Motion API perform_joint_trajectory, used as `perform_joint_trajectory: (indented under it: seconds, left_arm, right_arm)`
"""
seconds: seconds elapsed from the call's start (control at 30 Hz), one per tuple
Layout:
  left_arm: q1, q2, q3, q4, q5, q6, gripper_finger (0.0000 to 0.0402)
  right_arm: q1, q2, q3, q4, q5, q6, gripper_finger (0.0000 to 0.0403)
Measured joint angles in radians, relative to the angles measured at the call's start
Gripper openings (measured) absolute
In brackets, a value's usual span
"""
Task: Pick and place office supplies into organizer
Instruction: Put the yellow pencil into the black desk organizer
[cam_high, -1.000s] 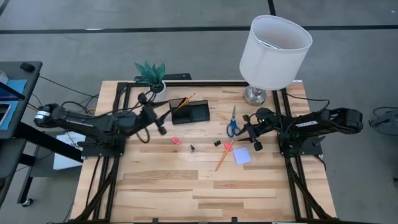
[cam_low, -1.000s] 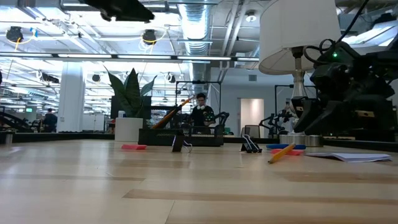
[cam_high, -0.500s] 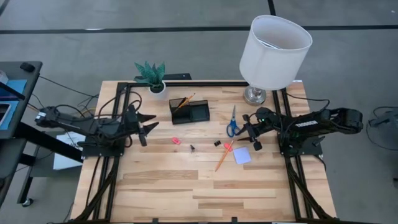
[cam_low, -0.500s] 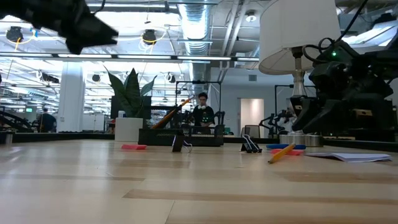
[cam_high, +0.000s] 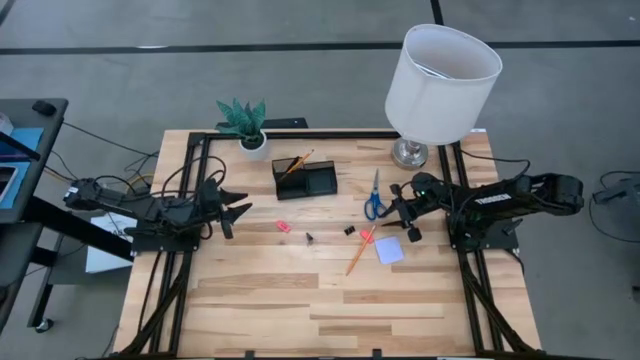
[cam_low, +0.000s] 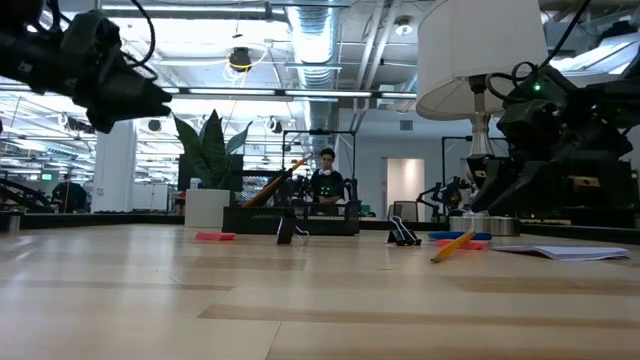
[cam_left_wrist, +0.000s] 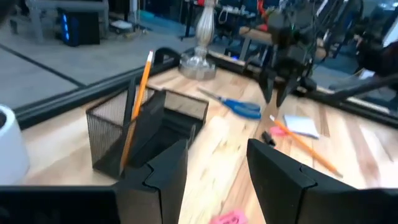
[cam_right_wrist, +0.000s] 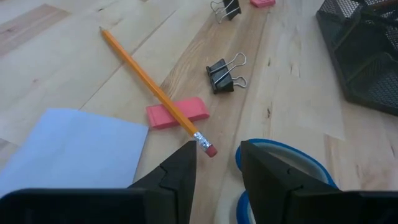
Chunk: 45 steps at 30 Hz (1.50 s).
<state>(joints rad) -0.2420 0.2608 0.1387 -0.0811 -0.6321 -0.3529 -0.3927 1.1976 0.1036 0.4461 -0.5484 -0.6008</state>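
One pencil is already standing slanted in the taller cup part of the black mesh organizer, which sits upper-middle of the counter in the high view. The other pencil lies loose right of centre, its eraser end resting across a pink eraser, with the pale blue note pad just beside it. Blue-handled scissors lie above those, between the organizer and the lamp base. Two little black clips are out too, one near the pencil, another more central, and a second pink eraser is left of that.

Right gripper hovers by the scissor handles and pencil end, fingers a narrow gap apart, nothing held. Left gripper is off at the left side, raised, open and empty. White lamp and small potted plant sit along the top edge.
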Motion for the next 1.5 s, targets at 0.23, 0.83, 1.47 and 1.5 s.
perform_joint_trajectory:
  seconds: [0.23,0.83,1.47,1.5]
  left_arm:
    - [0.0,-0.015,0.0,-0.12,-0.044,-0.058,0.0159]
    - [0.0,-0.015,0.0,-0.225,-0.089,-0.05,0.0159]
    - [0.0,-0.015,0.0,-0.306,0.046,-0.054,0.0159]
    - [0.0,-0.015,0.0,-0.306,0.046,-0.054,0.0159]
  right_arm:
    - [0.0,0.001,0.0,-0.004,0.0,0.0,0.0118]
    - [0.016,0.002,0.001,-0.019,0.007,-0.001,0.0118]
    - [0.064,0.002,0.001,-0.018,0.086,0.007,0.0118]
    - [0.064,0.002,0.001,-0.018,0.089,0.021,0.0118]
